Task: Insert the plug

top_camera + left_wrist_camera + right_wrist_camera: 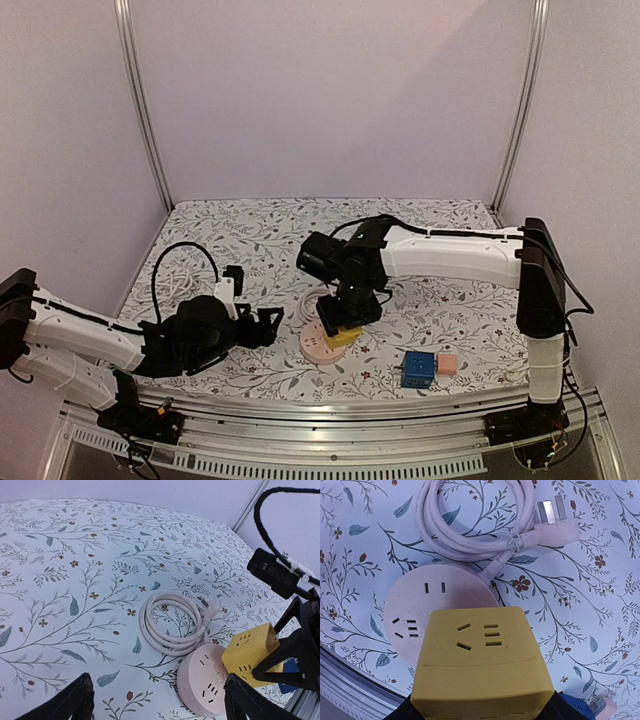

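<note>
Insertion unfinished: my right fingers (347,316) clamped yellow plug cube (480,670) over round socket (420,605), seemingly unseated; my left fingers (268,326) stood wide, empty.

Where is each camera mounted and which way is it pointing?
Top external: high behind the arm bases, looking down and forward over the floral table; left arm and right arm both show.
Left wrist: low over the table, facing the coiled cable and round pink power strip; the open left fingers frame the bottom corners.
Right wrist: looking nearly straight down at the power strip and plug; the held yellow socket cube hides nearly all of the right fingers.
Shared: all three show the power strip and yellow socket cube.
</note>
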Controlling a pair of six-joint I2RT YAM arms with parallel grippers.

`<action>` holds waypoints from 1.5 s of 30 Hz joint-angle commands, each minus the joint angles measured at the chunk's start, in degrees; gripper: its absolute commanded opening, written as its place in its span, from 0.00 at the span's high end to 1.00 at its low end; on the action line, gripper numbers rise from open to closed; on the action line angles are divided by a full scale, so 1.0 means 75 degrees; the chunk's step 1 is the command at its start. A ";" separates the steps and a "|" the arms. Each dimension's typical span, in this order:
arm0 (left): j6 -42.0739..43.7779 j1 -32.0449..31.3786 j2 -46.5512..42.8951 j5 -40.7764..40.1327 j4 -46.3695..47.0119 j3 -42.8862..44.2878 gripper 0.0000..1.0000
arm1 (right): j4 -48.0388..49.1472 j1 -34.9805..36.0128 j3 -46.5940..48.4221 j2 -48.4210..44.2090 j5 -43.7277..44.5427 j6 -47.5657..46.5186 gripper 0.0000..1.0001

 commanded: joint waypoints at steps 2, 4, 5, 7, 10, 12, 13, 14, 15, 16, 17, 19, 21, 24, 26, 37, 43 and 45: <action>-0.0131 -0.0079 0.0096 0.0195 0.0068 0.0275 0.11 | -0.1230 -0.0172 0.0108 0.1155 -0.0305 -0.0527 0.88; -0.0111 -0.0088 -0.0018 0.0154 0.0033 0.0234 0.11 | -0.1209 -0.0204 0.0475 0.1313 -0.0403 -0.0616 0.87; -0.0106 -0.0081 -0.0046 0.0115 0.0014 0.0220 0.11 | -0.1229 -0.0204 0.0721 0.1499 -0.0434 -0.0691 0.87; -0.0104 -0.0089 -0.0061 0.0098 -0.0015 0.0225 0.11 | -0.1369 -0.0206 0.1200 0.1857 -0.0550 -0.0809 0.86; -0.0121 -0.0081 -0.0059 0.0128 -0.0017 0.0235 0.11 | -0.1760 -0.0204 0.1837 0.2592 -0.0447 -0.0886 0.86; -0.0131 -0.0081 -0.0106 0.0123 -0.0060 0.0231 0.11 | -0.1855 -0.0209 0.2056 0.3013 -0.0437 -0.0833 0.86; -0.0132 -0.0074 -0.0153 0.0118 -0.0078 0.0220 0.12 | -0.1846 -0.0202 0.2049 0.3138 -0.0455 -0.0817 0.86; -0.0132 -0.0073 -0.0196 0.0096 -0.0111 0.0209 0.12 | -0.1817 -0.0198 0.2004 0.3195 -0.0449 -0.0779 0.86; -0.0130 -0.0075 -0.0236 0.0064 -0.0121 0.0187 0.12 | -0.1801 -0.0204 0.1947 0.3238 -0.0422 -0.0716 0.86; -0.0121 -0.0078 -0.0259 0.0037 -0.0123 0.0174 0.11 | -0.1796 -0.0207 0.1915 0.3258 -0.0388 -0.0671 0.86; -0.0122 -0.0077 -0.0274 0.0013 -0.0123 0.0170 0.12 | -0.1795 -0.0203 0.1930 0.3306 -0.0341 -0.0591 0.86; -0.0130 -0.0072 -0.0264 0.0004 -0.0124 0.0168 0.11 | -0.1836 -0.0209 0.2019 0.3451 -0.0316 -0.0461 0.87; -0.0162 -0.0072 -0.0256 0.0005 -0.0134 0.0170 0.12 | -0.1808 -0.0185 0.2097 0.3573 -0.0270 -0.0333 0.88; -0.0199 -0.0074 -0.0243 -0.0021 -0.0135 0.0171 0.12 | -0.1639 -0.0098 0.2168 0.3747 -0.0261 -0.0107 0.92; -0.0197 -0.0077 -0.0234 -0.0061 -0.0135 0.0159 0.12 | -0.1731 0.0015 0.2340 0.3985 -0.0220 0.0009 0.92; -0.0210 -0.0075 -0.0220 -0.0048 -0.0135 0.0159 0.12 | -0.1335 0.0027 0.2155 0.4434 -0.0920 -0.0548 0.91; -0.0201 -0.0072 -0.0201 -0.0016 -0.0103 0.0145 0.12 | -0.0144 -0.0472 0.0408 0.3309 -0.1383 -0.0866 0.90; -0.0204 -0.0072 -0.0163 -0.0005 -0.0068 0.0156 0.12 | -0.0169 -0.0537 0.0369 0.3214 -0.1382 -0.0883 0.90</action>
